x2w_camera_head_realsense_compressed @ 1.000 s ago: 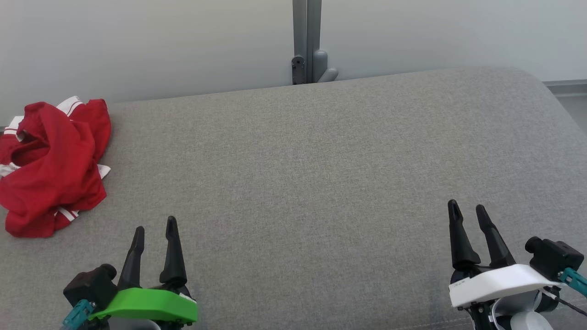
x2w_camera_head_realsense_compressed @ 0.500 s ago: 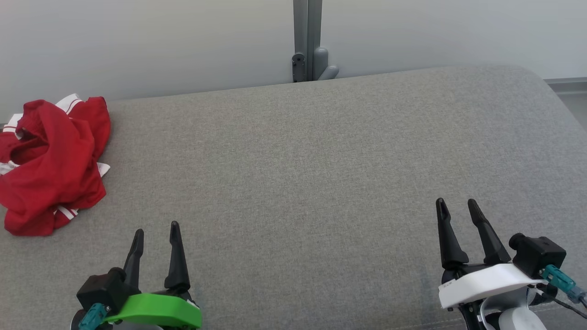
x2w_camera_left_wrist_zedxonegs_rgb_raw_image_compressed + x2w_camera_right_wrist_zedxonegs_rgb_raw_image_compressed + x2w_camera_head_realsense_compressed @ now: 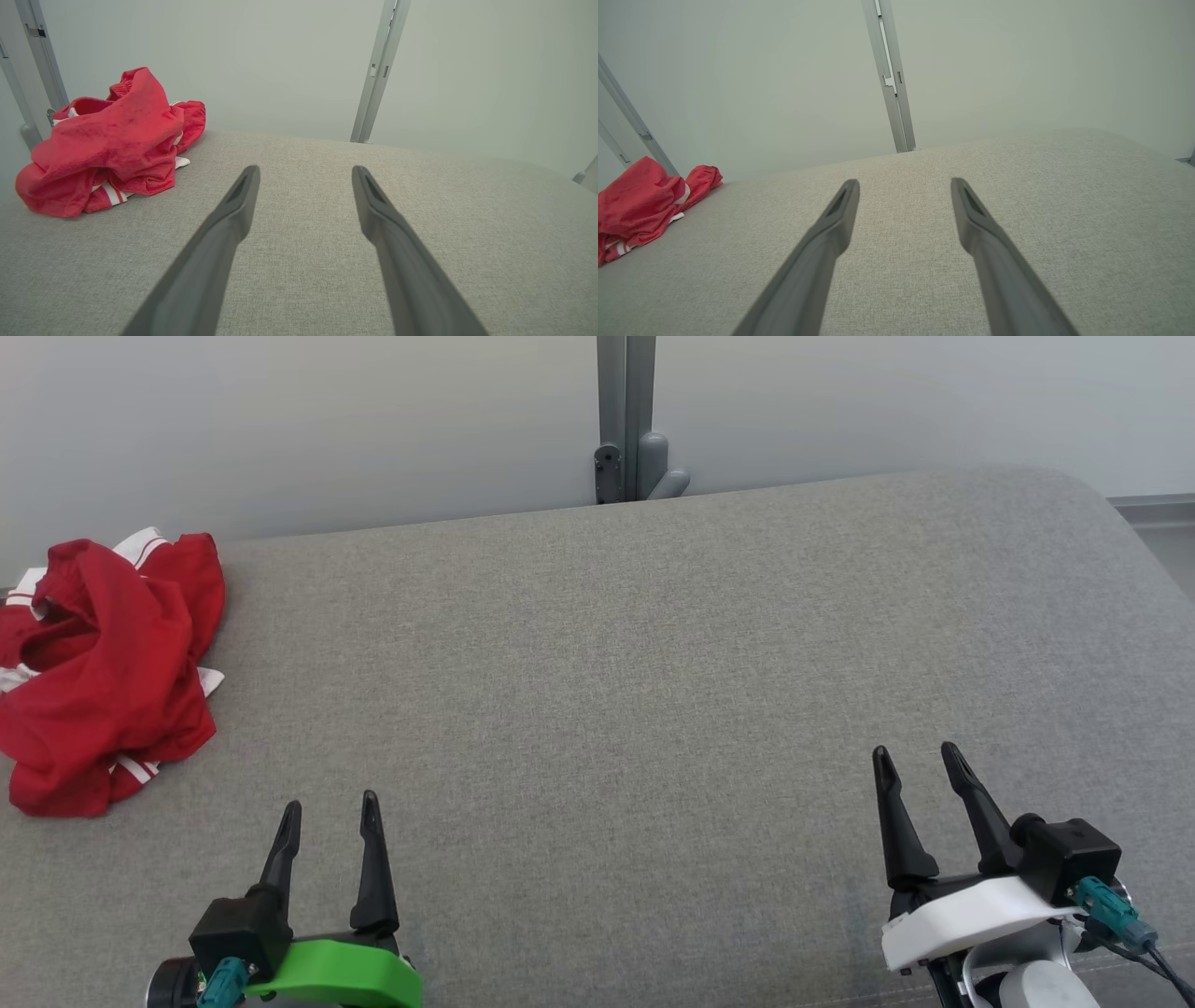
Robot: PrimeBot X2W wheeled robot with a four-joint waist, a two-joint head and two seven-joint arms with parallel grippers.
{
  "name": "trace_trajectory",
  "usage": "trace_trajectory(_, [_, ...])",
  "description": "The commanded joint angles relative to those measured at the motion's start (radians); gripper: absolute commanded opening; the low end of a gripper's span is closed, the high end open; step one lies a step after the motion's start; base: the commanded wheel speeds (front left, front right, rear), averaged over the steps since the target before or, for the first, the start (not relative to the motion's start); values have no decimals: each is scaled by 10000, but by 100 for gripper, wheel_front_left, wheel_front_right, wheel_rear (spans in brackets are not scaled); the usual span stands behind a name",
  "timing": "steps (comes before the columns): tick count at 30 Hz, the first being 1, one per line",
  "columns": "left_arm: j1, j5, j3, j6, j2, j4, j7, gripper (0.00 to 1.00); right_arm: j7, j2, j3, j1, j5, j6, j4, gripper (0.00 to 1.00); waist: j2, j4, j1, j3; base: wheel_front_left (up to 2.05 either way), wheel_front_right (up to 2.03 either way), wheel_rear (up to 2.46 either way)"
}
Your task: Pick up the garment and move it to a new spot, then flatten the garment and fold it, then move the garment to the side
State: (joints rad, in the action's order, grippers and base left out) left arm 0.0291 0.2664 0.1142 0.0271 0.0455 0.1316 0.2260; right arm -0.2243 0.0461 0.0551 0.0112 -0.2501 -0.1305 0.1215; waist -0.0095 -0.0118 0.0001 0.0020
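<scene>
The garment is red with white stripes and lies crumpled in a heap at the far left of the grey padded surface. It also appears in the left wrist view as the garment and at the left edge of the right wrist view as the garment. My left gripper stands open near the front left, to the right of and nearer than the heap, with nothing between its fingers. My right gripper is open and empty at the front right, far from the cloth.
A pale wall runs behind the surface, with a grey upright post and its bracket at the back middle. The surface's right end is rounded and drops to a floor strip.
Both grippers have drawn back toward the bottom of the head view; the left shifted slightly right, the right slightly left. The garment has not moved.
</scene>
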Motion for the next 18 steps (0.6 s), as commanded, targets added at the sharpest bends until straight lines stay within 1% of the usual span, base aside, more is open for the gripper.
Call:
trace_trajectory(1, [62,-193,24,65,72,-21,89,100,-118,58,22,136,215,-3,-5,100,81,3,-1,0,0,0,0])
trace_trajectory(18, [241,-1110,129,161,76,316,404,100,-426,62,202,161,1541,-4,153,100,94,39,-1,-91,0,0,0])
